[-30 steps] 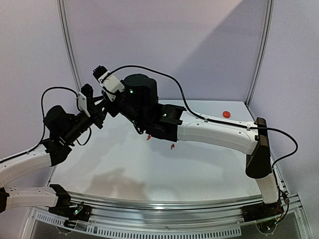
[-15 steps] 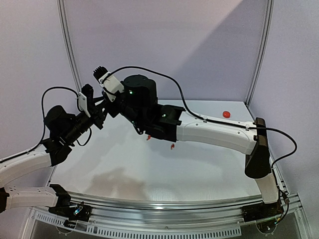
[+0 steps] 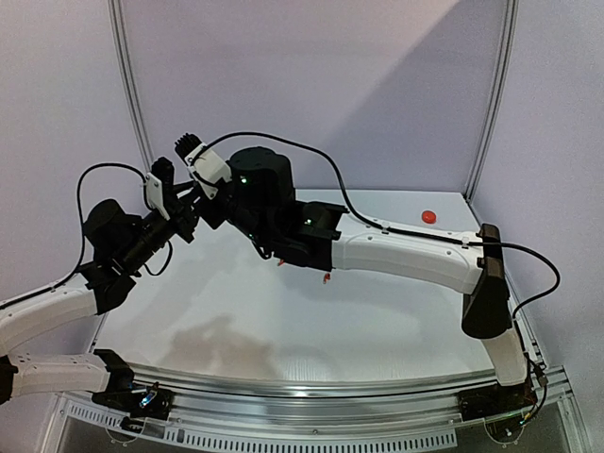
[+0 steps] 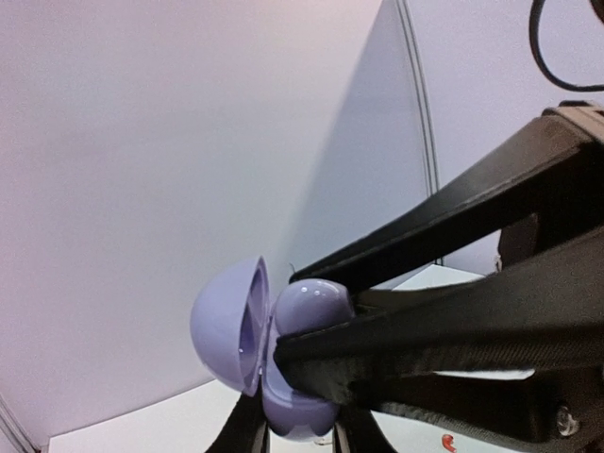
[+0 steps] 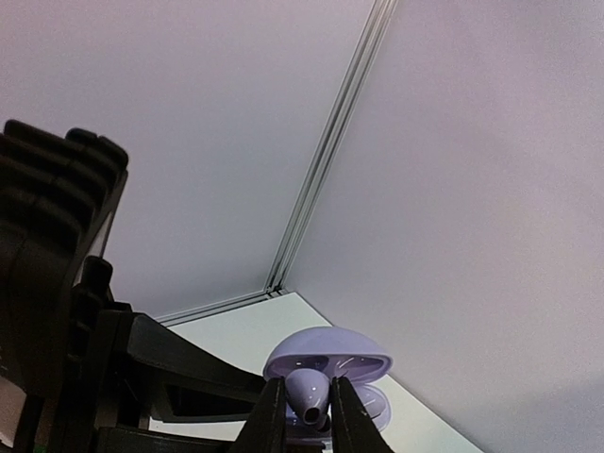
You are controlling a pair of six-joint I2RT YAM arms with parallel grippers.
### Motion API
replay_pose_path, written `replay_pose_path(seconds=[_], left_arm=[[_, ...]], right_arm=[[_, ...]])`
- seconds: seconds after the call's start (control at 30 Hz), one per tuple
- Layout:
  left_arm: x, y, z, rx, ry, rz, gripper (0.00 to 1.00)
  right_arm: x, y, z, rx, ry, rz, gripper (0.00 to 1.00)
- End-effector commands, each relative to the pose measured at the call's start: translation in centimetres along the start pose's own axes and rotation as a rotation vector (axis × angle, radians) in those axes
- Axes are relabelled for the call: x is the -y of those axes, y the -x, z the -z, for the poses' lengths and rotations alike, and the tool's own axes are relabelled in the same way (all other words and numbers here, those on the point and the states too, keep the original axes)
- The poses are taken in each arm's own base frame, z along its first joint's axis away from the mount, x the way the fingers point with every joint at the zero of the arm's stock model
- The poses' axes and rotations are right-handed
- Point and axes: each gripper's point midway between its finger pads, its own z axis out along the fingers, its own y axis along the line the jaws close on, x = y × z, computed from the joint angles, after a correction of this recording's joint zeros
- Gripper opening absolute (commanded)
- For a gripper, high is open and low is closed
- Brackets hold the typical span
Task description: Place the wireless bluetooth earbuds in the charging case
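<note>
The jaws of your left gripper point(image 4: 288, 326) are closed on the lilac charging case point(image 4: 226, 330), with one black finger on each side of its base. In the left wrist view the lid stands hinged open to the left of your right gripper's fingers. The case is held in the air above the rear left part of the table point(image 3: 283, 321).

Just to the right, your right gripper point(image 5: 308, 408) meets the case tip first. Its jaws are nearly together and pinch a lilac earbud point(image 5: 307, 394), with both fingertips point(image 5: 274, 406) touching its sides. The earbud lies at the mouth of the open case, between lid and base, its stem end turned towards the right wrist camera. You cannot tell whether it is fully seated.

Below the right arm, two red earbuds point(image 3: 281, 261) lie on the table, near each other but apart. At the far right rear corner sits a small red round object point(image 3: 428, 216), well apart from both arms.
</note>
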Motion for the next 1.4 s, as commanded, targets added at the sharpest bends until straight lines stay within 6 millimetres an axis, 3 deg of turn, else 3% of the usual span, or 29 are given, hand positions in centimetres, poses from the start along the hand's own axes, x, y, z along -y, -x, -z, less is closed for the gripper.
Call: replay_pose_path(seconds=[0.0,0.27,0.93,1.37], left_arm=[[-0.8,3.4,0.3,0.116,0.025,-0.001,0.0],[0.0,3.2,0.2,0.111,-0.021,0.026,0.0],[0.8,2.6,0.4,0.082,-0.07,0.126,0.0],[1.0,0.4,0.4,-0.016,-0.076,0.203,0.0]], right_arm=[[-2.0,-5.6,-0.8,-0.133,0.042,0.065,0.16],[-1.3,-4.5,-1.0,-0.106,0.03,0.044,0.17],[-0.7,-4.7,-0.9,-0.131,0.021,0.025,0.24],[-0.5,0.7,0.4,-0.018,0.108,-0.044,0.46]])
